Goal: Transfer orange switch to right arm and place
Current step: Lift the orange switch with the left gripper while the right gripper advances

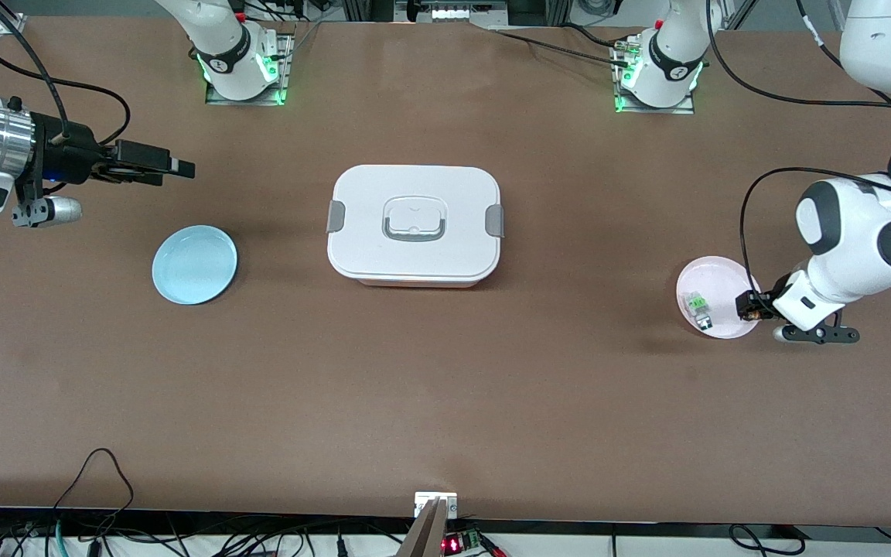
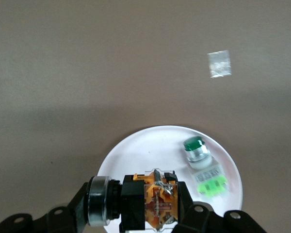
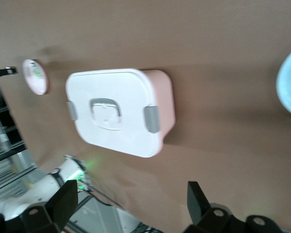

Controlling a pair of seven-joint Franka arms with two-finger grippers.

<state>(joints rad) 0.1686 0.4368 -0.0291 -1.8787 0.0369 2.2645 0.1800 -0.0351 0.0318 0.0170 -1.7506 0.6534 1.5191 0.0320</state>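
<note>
Clamped on the orange switch (image 1: 752,305), the left gripper (image 1: 755,308) sits at the rim of the pink plate (image 1: 712,271) at the left arm's end of the table in the front view; a green-and-white component (image 1: 698,306) lies on that plate. Over the table near the blue plate (image 1: 194,264), the right gripper (image 1: 179,166) moves, likely for the handover, with the white lidded box (image 1: 414,224) between the two plates.

From the left wrist, the switch (image 2: 153,201) is pinched across its body, orange part exposed, just over the plate (image 2: 136,155).

From the right wrist, the right gripper's fingers (image 3: 199,199) stand wide apart, empty.
</note>
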